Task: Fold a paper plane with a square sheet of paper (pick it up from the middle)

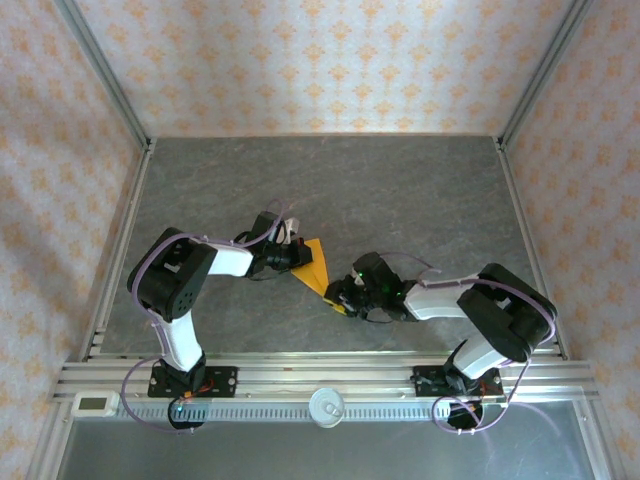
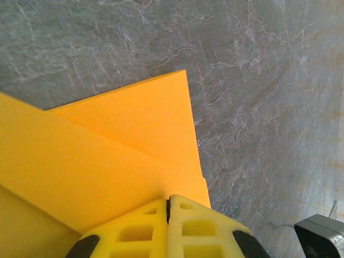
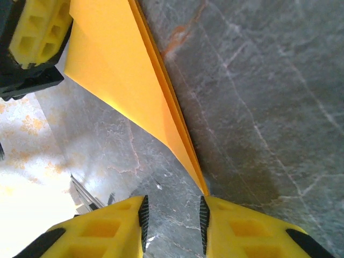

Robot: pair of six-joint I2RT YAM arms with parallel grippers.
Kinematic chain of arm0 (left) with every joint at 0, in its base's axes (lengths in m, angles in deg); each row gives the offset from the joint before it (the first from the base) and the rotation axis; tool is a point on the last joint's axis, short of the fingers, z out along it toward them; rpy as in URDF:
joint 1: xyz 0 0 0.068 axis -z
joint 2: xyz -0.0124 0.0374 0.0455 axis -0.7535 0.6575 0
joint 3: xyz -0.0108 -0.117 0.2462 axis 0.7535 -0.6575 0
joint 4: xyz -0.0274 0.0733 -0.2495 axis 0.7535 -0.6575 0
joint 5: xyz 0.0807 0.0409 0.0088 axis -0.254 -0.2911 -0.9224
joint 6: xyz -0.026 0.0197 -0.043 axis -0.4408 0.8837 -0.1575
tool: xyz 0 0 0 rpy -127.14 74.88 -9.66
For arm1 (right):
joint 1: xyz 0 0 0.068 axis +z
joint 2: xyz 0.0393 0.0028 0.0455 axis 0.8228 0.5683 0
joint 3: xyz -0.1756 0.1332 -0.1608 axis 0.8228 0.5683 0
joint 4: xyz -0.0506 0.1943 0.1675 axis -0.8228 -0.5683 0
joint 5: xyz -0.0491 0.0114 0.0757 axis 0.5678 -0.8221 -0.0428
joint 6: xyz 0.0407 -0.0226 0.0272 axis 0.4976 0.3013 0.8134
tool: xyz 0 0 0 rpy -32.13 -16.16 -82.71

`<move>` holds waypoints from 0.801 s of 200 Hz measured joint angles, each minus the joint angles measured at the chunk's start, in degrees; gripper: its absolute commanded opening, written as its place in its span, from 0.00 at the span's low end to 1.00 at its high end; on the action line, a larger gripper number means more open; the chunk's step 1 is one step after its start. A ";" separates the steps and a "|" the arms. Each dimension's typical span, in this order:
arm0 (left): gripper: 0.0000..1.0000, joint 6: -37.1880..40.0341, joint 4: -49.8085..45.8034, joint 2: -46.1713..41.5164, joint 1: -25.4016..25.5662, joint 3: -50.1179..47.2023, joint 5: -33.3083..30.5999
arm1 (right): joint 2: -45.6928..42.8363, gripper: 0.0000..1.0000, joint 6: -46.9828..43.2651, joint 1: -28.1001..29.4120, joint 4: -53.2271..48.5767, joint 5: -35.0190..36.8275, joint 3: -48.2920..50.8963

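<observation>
The square sheet of paper (image 1: 316, 264) is bright orange and folded into layered flaps that narrow to a point toward the right arm. My left gripper (image 1: 297, 257) is shut on its wide end. In the left wrist view the yellow fingertips (image 2: 169, 201) meet at the paper's edge (image 2: 107, 150). My right gripper (image 1: 341, 300) sits at the pointed end. In the right wrist view it (image 3: 172, 215) stands open over bare table, and the paper's tip (image 3: 203, 189) touches the corner of its right finger (image 3: 236, 226). The paper (image 3: 118, 70) lies mostly flat toward the left gripper (image 3: 37, 35).
The grey marbled table (image 1: 400, 190) is bounded by aluminium rails and patterned walls. A white round knob (image 1: 327, 407) and a small white device (image 1: 95, 404) sit on the front rail. A dark part (image 2: 320, 236) shows at the left wrist view's lower right corner.
</observation>
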 measured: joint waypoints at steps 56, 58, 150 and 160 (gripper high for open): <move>0.00 0.02 -0.94 0.00 0.00 0.44 -0.04 | -3.19 0.37 -0.92 0.00 -6.88 1.75 -1.46; 0.00 0.02 -1.03 0.00 0.00 0.44 -0.04 | -3.28 0.37 -0.98 0.00 -7.08 1.77 -1.53; 0.00 0.22 -2.36 0.00 0.00 1.05 -0.07 | -1.64 0.39 -1.99 0.24 -10.75 2.86 -3.37; 0.00 0.22 -2.43 0.00 0.00 1.07 -0.07 | -1.64 0.39 -2.01 0.33 -11.04 3.08 -3.37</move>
